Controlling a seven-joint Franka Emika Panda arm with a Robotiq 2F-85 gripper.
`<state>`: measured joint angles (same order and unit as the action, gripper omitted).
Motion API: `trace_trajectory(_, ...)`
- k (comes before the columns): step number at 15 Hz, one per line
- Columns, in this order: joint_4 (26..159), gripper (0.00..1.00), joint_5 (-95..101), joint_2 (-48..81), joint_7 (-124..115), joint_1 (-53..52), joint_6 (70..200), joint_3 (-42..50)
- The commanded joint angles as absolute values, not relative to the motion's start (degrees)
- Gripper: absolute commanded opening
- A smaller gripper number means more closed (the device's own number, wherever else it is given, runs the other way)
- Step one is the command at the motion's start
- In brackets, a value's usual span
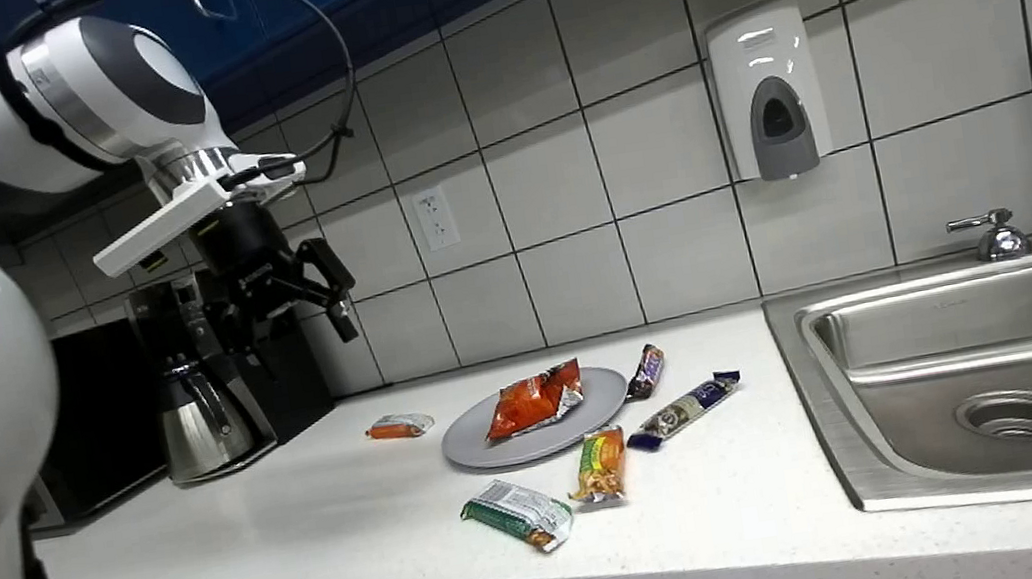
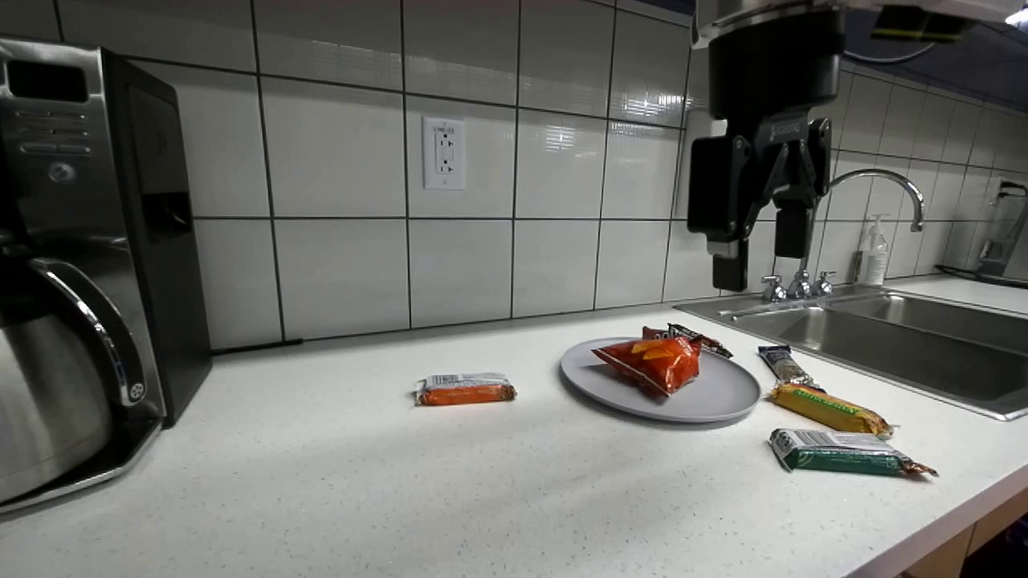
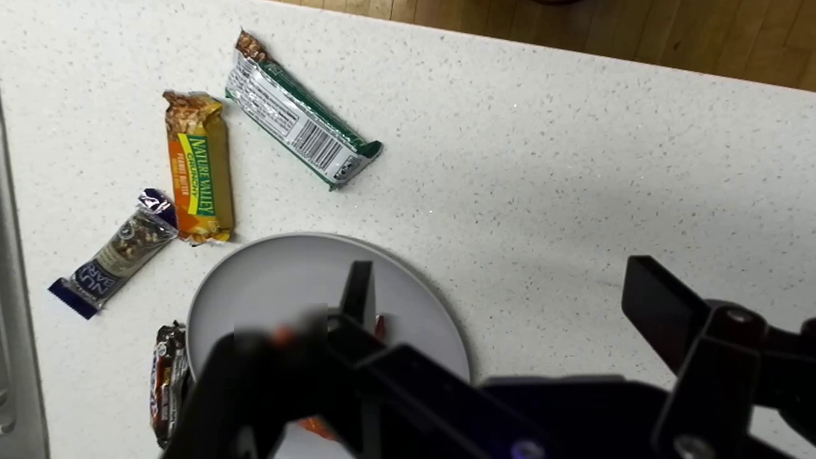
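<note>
The jaws are held spread wide, well above the worktop [image 1: 286, 524]. In an exterior view, a green-wrapped bar [image 1: 520, 515] is laid nearest, just beside a Nature Valley bar [image 1: 600, 465]. Behind these, a red chip bag [image 1: 537, 400] is borne by a gray plate [image 1: 528, 447]. By the plate's far right edge a dark-wrapped bar [image 1: 646, 372] is placed; whether the two touch cannot quite be judged.

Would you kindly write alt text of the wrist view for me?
An open, empty black two-fingered gripper partly hides a round grey plate and the shiny orange bag on it. Above and left of the plate lie a green-and-silver wrapped bar, a yellow-and-orange bar, a purple-ended bar and a dark-wrapped bar, on a white speckled countertop.
</note>
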<state>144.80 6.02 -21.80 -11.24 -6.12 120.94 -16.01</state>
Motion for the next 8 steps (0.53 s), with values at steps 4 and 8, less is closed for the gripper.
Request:
trace_trajectory(4, 142.7, 1.00, 9.6, -17.3, -11.0, -5.0, 125.3, -12.1)
trace_trajectory(8, 141.6, 1.00, 11.7, -12.9, -12.1, -3.1, 130.3, -9.6)
